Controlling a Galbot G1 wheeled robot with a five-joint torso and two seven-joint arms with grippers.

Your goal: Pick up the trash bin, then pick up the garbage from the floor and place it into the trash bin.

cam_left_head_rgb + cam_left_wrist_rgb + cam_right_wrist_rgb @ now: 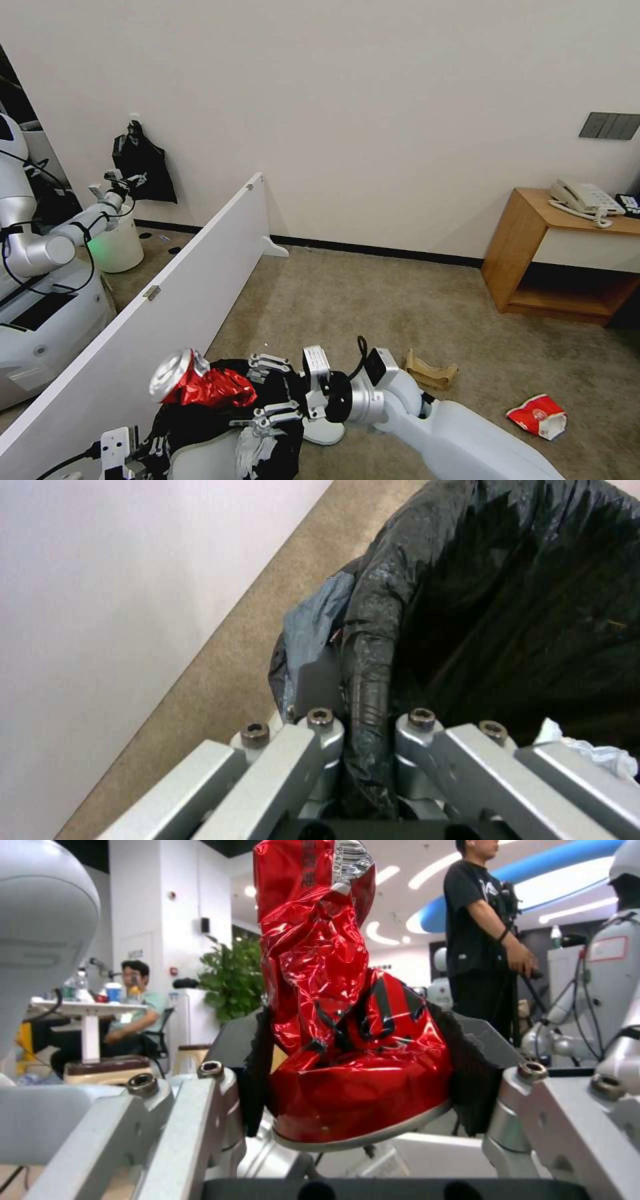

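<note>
Between the right gripper's [360,1080] 2 dark pads your crushed red can [347,1040] sits clamped, its silver rim end past the fingertips and its top cut off by the right wrist frame. From the head camera you see that same can [200,387] held over the mouth of the trash bin [200,460], which is itself cropped at the lower edge, so you cannot read its base or how much lies inside.

Your left gripper [367,730] pinches the bin's rim, with the black bag [507,605] bunched between its fingers [320,720]; only the left wrist camera shows this grip clearly, since the head camera catches just part of that gripper [123,450]. Beside those fingers a scrap of white tissue [587,750] pokes out, partly hidden.

Past the right gripper's wrist, the head camera alone gives you the folded brown cardboard [430,370] and the red-and-white crushed cup [539,416] on the carpet [400,300], well apart from the bin.
</note>
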